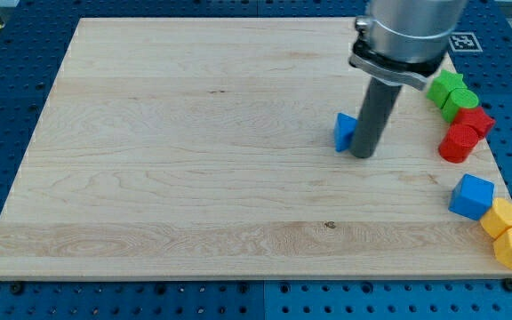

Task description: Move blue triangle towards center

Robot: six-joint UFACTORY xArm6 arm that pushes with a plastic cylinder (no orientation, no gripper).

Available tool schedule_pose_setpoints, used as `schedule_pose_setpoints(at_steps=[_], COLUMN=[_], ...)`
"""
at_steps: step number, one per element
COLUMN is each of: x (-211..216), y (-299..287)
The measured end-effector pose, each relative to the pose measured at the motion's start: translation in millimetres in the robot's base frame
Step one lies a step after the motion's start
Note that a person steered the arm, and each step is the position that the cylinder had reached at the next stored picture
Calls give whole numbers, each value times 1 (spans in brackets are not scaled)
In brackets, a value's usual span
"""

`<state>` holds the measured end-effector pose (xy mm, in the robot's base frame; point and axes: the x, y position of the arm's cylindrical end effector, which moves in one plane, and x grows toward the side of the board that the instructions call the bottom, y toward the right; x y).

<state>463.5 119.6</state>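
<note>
Pale wooden board [194, 178] on blue pegboard bench [7, 107]. Blue triangle [344, 132] right of centre, at 9 o'clock of my tip [362, 156], touching. Plain rod, holding nothing.

My tip [362, 156] down, rod upright

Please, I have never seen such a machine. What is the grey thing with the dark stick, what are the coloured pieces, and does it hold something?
There is one picture, from a single camera that looks down at a wooden board. The grey cylinder is the end of a robot arm. It has no hand, only a dark rod; my tip slides on the board and pushes blocks. It holds nothing. The tip stands right beside the blue triangle, on its right in the view. Along the view's right edge lie two green blocks, two red blocks, a blue cube and two yellow blocks.
</note>
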Motion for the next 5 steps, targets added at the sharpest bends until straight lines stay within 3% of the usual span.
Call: schedule_pose_setpoints(at_steps=[1,3,5], x=[-3,24,-25], y=[-7,63,42])
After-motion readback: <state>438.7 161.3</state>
